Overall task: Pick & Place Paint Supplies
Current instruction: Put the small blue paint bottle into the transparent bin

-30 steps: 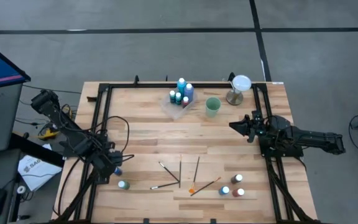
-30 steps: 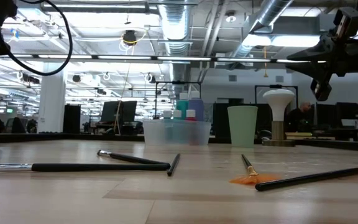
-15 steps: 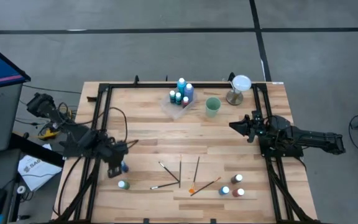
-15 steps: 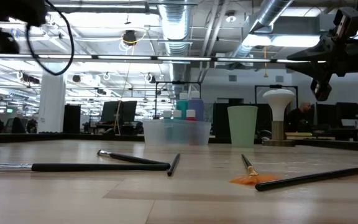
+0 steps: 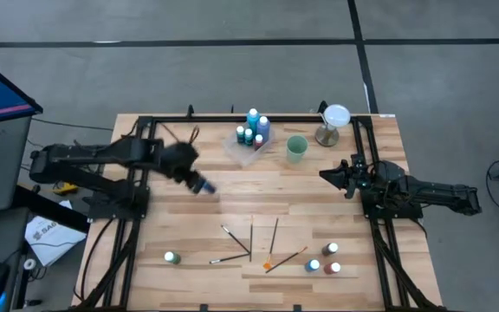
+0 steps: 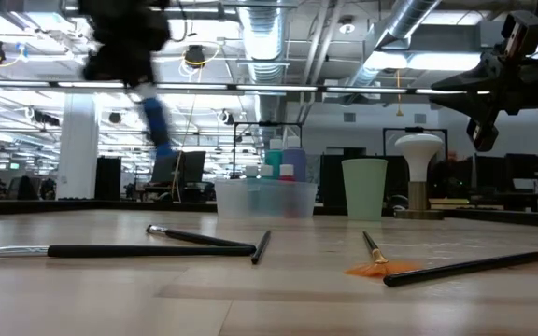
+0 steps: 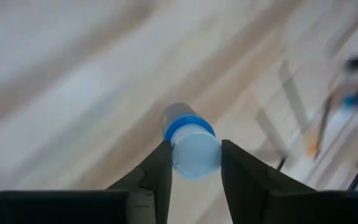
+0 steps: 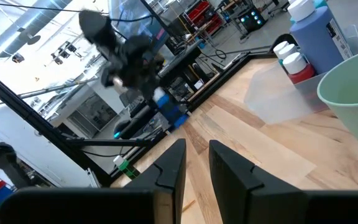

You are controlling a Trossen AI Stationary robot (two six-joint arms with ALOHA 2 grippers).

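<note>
1. Gripping a blue paint bottle (image 5: 202, 185) between both fingers: left end effector (image 5: 196, 181), raised above the bench (image 5: 189, 217) over its left-centre part, bottle cap (image 7: 196, 155) pointing back toward the wrist.
2. Showing blurred in the low view, high above the wood: same bottle (image 6: 157, 121), tilted.
3. Hovering off the surface near the right edge, pointing toward the centre: right end effector (image 5: 327, 175), fingers set slightly apart with nothing between them.
4. Standing in the clear plastic tray (image 5: 246, 149) at the far middle: a tall blue bottle (image 5: 262, 128), a teal bottle (image 5: 253, 117) and several smaller capped ones (image 5: 248, 135).
5. Standing just right of the tray: pale green cup (image 5: 296, 148); further right, a white lamp-like object (image 5: 333, 121) on a stand.
6. Lying loose at the near centre, well apart from the tray: several thin paintbrushes (image 5: 250, 240), some crossing, one with an orange tip (image 5: 268, 263).
7. Standing alone at near left: small green bottle (image 5: 171, 257).
8. Clustered at near right, beside the brushes: three bottles, one blue (image 5: 314, 266), one dark red (image 5: 335, 269), one more behind them (image 5: 332, 250).
</note>
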